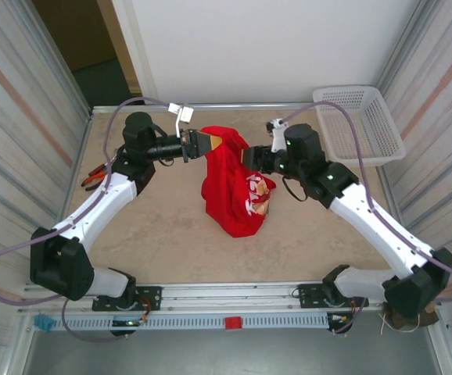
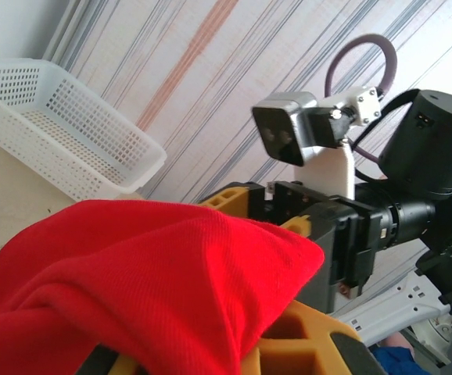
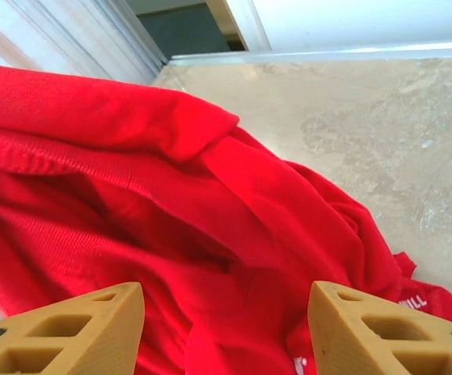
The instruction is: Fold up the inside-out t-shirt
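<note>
At the left edge of the table (image 1: 156, 234), beside the left arm's elbow, lies a small tool with red handles (image 1: 95, 178). To its right the left hand (image 1: 210, 142) reaches across toward the middle of the far half. Its yellow fingers are clenched on the top edge of the inside-out t-shirt (image 1: 226, 187). In the left wrist view the red cloth is draped over those fingers and hides their tips.

The t-shirt sits near the middle of the table, between the two hands. Its upper part is lifted by the left hand, and the rest hangs down in a bunched heap whose lower end rests on the table. A whitish-yellow print (image 1: 259, 193) shows on its right side.

Just right of the cloth is the right hand (image 1: 253, 160), pointing left at the t-shirt. In the right wrist view its two yellow fingertips (image 3: 85, 328) stand well apart, released. Folded red cloth lies beyond the gap, and nothing is pinched between them.

A white perforated basket (image 1: 363, 125) stands at the far right corner, well apart from the t-shirt.
</note>
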Motion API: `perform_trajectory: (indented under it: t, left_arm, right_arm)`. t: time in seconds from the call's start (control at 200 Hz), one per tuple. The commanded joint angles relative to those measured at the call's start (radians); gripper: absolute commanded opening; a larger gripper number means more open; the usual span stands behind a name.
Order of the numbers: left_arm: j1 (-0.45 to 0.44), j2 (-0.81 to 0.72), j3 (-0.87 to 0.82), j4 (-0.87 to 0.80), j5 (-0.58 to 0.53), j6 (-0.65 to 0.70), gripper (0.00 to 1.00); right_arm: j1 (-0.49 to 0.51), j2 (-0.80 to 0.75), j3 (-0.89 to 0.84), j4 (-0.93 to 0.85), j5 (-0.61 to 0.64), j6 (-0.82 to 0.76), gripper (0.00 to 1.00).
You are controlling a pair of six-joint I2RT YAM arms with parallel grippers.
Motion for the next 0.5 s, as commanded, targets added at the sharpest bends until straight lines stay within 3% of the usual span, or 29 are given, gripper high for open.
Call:
perform_trajectory:
  t: [0.0,0.17,0.21,0.266,0.496]
  left_arm:
    - [0.008,0.005,0.040,0.033,0.027,-0.012,0.00]
    - [0.009,0.010,0.049,0.045,0.033,-0.026,0.00]
    - [0.009,0.009,0.048,0.042,0.035,-0.027,0.00]
    - [0.012,0.006,0.046,0.035,0.035,-0.023,0.00]
    - [0.070,0.026,0.004,0.082,-0.014,-0.061,0.00]
  right_arm:
    - [0.013,0.067,0.083,-0.011,0.033,-0.064,0.52]
    - [0.008,0.181,0.167,-0.028,0.062,-0.072,0.43]
    - [0.000,0.197,0.178,-0.033,0.064,-0.072,0.29]
    - [-0.016,0.199,0.184,-0.034,0.054,-0.072,0.00]
    - [-0.047,0.086,0.239,-0.073,-0.101,-0.084,0.00]
